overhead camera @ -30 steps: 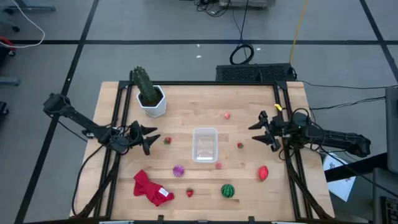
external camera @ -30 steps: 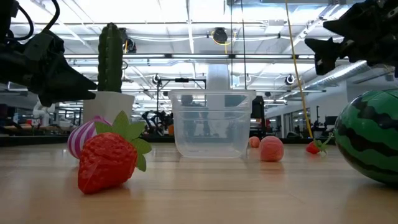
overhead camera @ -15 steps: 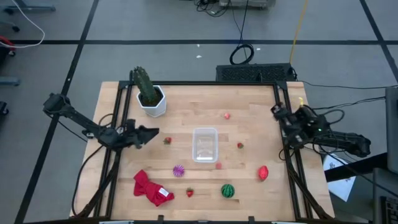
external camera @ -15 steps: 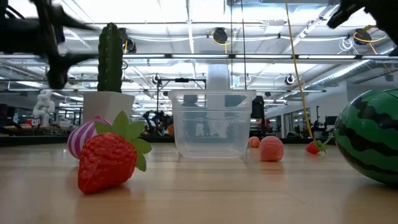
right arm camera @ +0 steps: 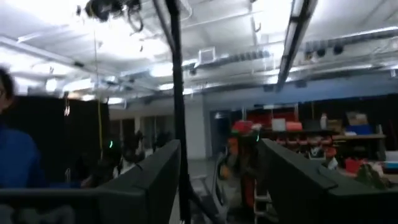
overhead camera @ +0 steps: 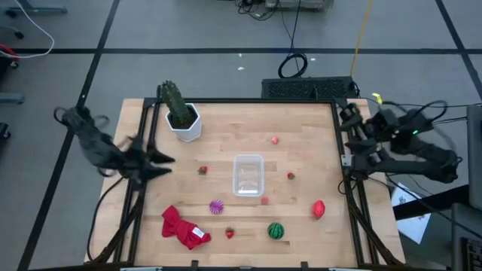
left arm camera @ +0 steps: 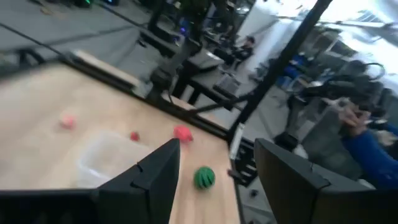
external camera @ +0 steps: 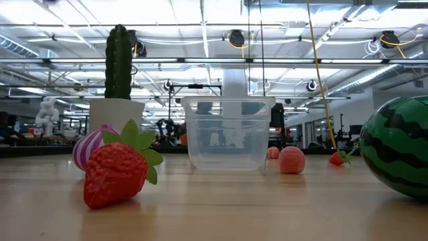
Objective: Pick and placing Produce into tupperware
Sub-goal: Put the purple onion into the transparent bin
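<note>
Both arms had drawn back from the working area within the last second. The left gripper (overhead camera: pixel 154 164), which had reached in near the small red piece left of the tub, had pulled back to the left edge of the table (overhead camera: pixel 301 120) and showed blurred with motion in the high view. The right gripper (overhead camera: pixel 352 129) had lifted away from the right side and sat over the frame rail at the right edge, pointing out into the room. In both wrist views the jaws stood spread with nothing between them. Neither gripper appeared in the low view any longer.

No produce had been taken up. The tupperware (overhead camera: pixel 248 174) stood empty at the middle of the table. This was judged a withdrawal or reset, not progress: every piece remained to be placed.

The produce lay scattered around the tub:
- small red piece (overhead camera: pixel 202 171), just left of the tub;
- purple striped ball (overhead camera: pixel 217 206), in front and to the left;
- strawberry (external camera: pixel 117 172), near the front edge;
- watermelon ball (overhead camera: pixel 276 230), near the front;
- larger red piece (overhead camera: pixel 318 208), front right.

The table was light wood inside a dark frame. A cactus in a white pot (overhead camera: pixel 183 117) stood at the rear left and a red cloth (overhead camera: pixel 181 228) lay at the front left. Beyond lay a large workshop hall with ceiling lights.
</note>
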